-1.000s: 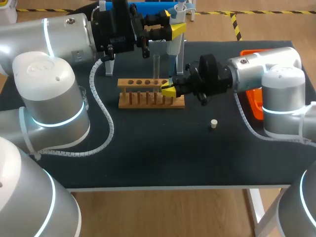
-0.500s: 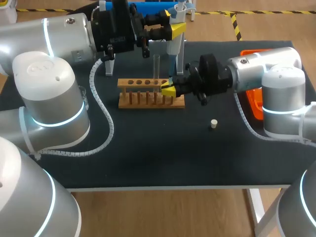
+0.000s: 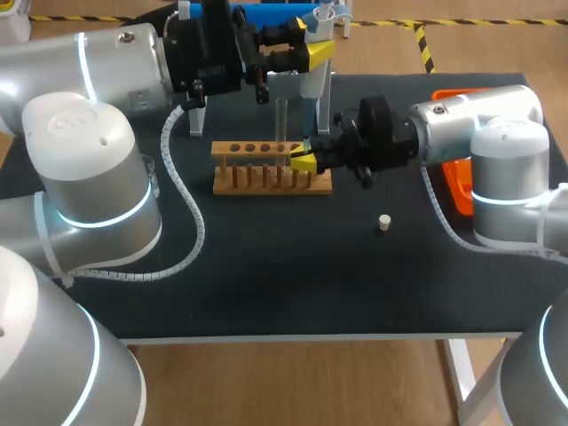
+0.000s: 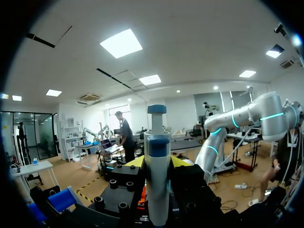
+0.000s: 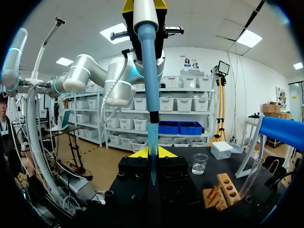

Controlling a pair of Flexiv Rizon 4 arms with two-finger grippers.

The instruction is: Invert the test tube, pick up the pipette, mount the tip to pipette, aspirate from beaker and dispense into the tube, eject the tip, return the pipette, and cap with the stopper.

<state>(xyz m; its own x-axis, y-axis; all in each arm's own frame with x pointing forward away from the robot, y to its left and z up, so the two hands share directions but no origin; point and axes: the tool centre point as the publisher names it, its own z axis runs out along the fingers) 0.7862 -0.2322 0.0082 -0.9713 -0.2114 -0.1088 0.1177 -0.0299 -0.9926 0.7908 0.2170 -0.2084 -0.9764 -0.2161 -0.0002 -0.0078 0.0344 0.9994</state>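
Observation:
My left gripper (image 3: 315, 51) (image 4: 157, 164) is shut on the white and blue pipette (image 3: 311, 84) (image 4: 156, 180) and holds it upright above the right end of the wooden rack (image 3: 266, 170). The pipette's blue shaft (image 5: 149, 66) ends in a clear pipette tip (image 5: 152, 142). My right gripper (image 3: 303, 161) (image 5: 152, 153) is shut on that tip, well above the rack's top. A glass test tube (image 3: 281, 120) (image 5: 249, 178) stands in the rack beside it. A small white stopper (image 3: 383, 222) lies on the black mat. The beaker (image 5: 199, 163) holds clear liquid.
An orange tray (image 3: 457, 186) sits at the table's right edge, behind my right arm. The blue-topped pipette stand (image 3: 266, 13) is at the back, behind my left gripper. My left arm's white cable (image 3: 182, 191) loops over the mat to the left of the rack.

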